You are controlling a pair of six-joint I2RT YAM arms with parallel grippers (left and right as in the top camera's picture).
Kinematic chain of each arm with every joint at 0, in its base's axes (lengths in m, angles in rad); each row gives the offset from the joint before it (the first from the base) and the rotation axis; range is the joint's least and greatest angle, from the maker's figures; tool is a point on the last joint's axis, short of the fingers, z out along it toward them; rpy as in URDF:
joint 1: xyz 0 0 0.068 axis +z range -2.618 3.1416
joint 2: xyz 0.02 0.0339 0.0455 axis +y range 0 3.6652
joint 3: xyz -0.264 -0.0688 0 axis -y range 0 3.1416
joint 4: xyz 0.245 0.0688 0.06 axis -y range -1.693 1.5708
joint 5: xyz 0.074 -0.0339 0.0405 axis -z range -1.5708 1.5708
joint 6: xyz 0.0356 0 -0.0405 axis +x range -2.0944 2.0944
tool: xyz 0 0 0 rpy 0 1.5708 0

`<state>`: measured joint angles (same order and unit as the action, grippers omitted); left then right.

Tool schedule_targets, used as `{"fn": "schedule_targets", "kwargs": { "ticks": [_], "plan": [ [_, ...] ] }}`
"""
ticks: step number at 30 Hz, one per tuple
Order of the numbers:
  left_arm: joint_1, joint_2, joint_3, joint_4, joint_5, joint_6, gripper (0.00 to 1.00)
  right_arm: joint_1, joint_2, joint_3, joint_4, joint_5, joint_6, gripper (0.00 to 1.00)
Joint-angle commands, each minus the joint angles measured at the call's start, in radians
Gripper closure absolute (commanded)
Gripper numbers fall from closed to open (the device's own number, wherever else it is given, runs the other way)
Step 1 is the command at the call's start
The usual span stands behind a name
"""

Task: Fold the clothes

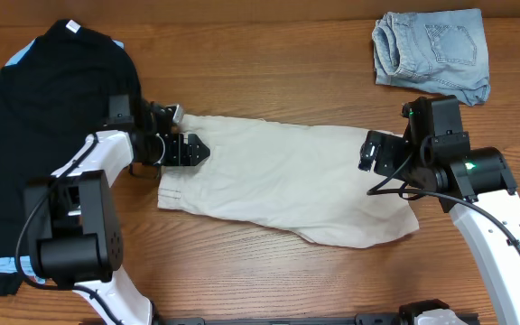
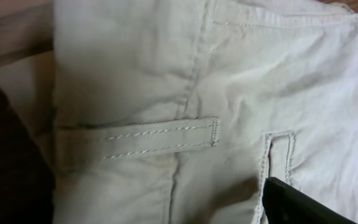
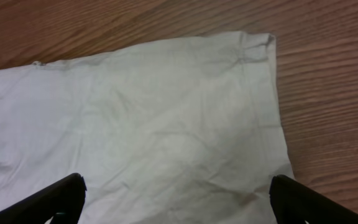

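The beige khaki shorts (image 1: 287, 181) lie spread across the middle of the wooden table, waistband to the left and leg hem to the right. My left gripper (image 1: 195, 151) hovers low over the waistband end. The left wrist view shows the waistband cloth (image 2: 135, 68) and a belt loop (image 2: 160, 137) close up. Only one black finger (image 2: 297, 205) shows there, far to the right, so the jaws look open. My right gripper (image 1: 371, 152) is open and empty over the leg end. Its two fingers (image 3: 178, 193) are high above the beige cloth (image 3: 166, 112) near the hem corner.
A black T-shirt (image 1: 52, 117) lies at the far left, under and beside the left arm. Folded light-blue denim shorts (image 1: 431, 54) sit at the back right. Bare wood table (image 1: 269, 280) shows along the front and right (image 3: 328, 93).
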<state>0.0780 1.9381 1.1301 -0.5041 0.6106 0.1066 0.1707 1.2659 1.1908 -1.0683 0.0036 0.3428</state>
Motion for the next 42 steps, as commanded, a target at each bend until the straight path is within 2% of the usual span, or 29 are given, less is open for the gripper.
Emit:
{"fn": "schedule_targets", "kwargs": {
  "ticks": [1, 2, 4, 6, 8, 14, 18, 22, 23, 26, 29, 32, 42],
  "plan": [
    [-0.046, 0.119, -0.048, -0.002, -0.015, -0.048, 0.22, -0.003, -0.005, 0.015, 0.008, -0.007, -0.002, 0.04],
    [-0.047, 0.124, -0.048, 0.009, -0.015, -0.06, 0.32, -0.003, -0.005, 0.015, 0.01, -0.01, -0.002, 0.05],
    [-0.047, 0.126, -0.048, 0.029, -0.014, -0.067, 0.62, -0.003, -0.005, 0.015, 0.016, -0.014, -0.003, 0.06],
    [-0.043, 0.125, -0.042, 0.036, -0.014, -0.078, 0.81, -0.003, -0.004, 0.014, 0.025, -0.014, -0.003, 0.07],
    [-0.036, 0.125, -0.027, 0.023, -0.01, -0.082, 0.96, -0.003, 0.001, 0.013, 0.04, -0.025, -0.003, 0.08],
    [-0.001, 0.105, 0.079, -0.135, 0.098, -0.122, 0.96, -0.003, 0.048, 0.013, 0.068, -0.07, -0.003, 0.11],
    [0.024, 0.084, 0.201, -0.314, 0.089, -0.116, 0.96, -0.003, 0.106, 0.013, 0.072, -0.084, -0.003, 0.12],
    [0.05, 0.047, 0.328, -0.458, 0.061, -0.092, 0.96, -0.003, 0.181, 0.013, 0.072, -0.086, -0.002, 0.22],
    [0.054, 0.035, 0.36, -0.493, 0.04, -0.085, 0.96, -0.003, 0.201, 0.013, 0.072, -0.089, -0.002, 0.26],
    [0.057, 0.003, 0.457, -0.604, -0.05, -0.078, 0.96, -0.003, 0.267, 0.013, 0.075, -0.101, -0.003, 0.49],
    [0.052, -0.028, 0.544, -0.718, -0.137, -0.053, 0.96, -0.003, 0.323, 0.013, 0.089, -0.114, -0.003, 0.8],
    [0.047, -0.056, 0.615, -0.801, -0.22, -0.05, 0.96, -0.003, 0.372, 0.013, 0.103, -0.133, -0.003, 0.96],
    [0.041, -0.167, 0.734, -0.895, -0.396, -0.051, 0.96, -0.003, 0.471, 0.008, 0.15, -0.282, -0.09, 0.96]
  ]
}}
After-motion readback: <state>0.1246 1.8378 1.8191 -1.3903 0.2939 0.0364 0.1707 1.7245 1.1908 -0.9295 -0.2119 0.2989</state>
